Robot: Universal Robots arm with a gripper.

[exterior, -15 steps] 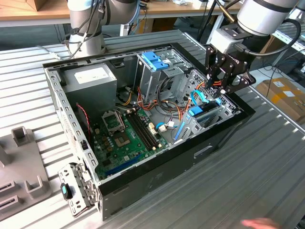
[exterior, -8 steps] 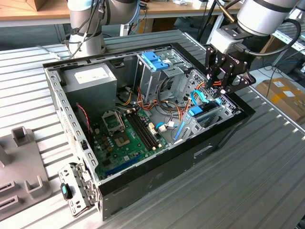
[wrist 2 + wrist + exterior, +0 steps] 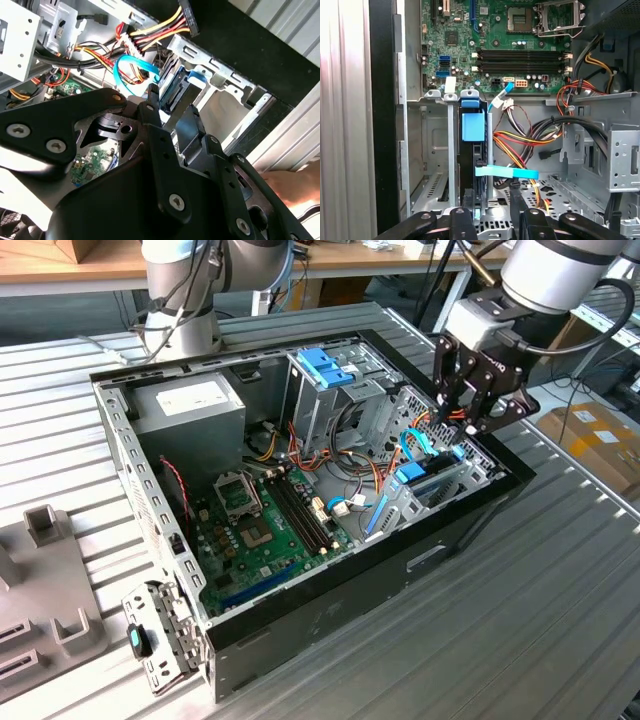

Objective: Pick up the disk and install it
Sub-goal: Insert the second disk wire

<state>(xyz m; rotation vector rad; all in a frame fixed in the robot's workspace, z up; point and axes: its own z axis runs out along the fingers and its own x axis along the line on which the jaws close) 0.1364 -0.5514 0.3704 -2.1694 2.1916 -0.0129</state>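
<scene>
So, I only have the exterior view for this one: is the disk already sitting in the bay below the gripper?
Observer: Yes. In the first wrist view the disk stands on edge in a slot of the metal drive bay, with its blue tab towards the camera.
Operator: Is the gripper holding it?
Observer: No. In the second wrist view the gripper is open, with nothing between its fingers.
Operator: Anything in the way?
Observer: In the first wrist view a light-blue flat cable runs across in front of the disk. I cannot tell whether it is plugged in.
</scene>
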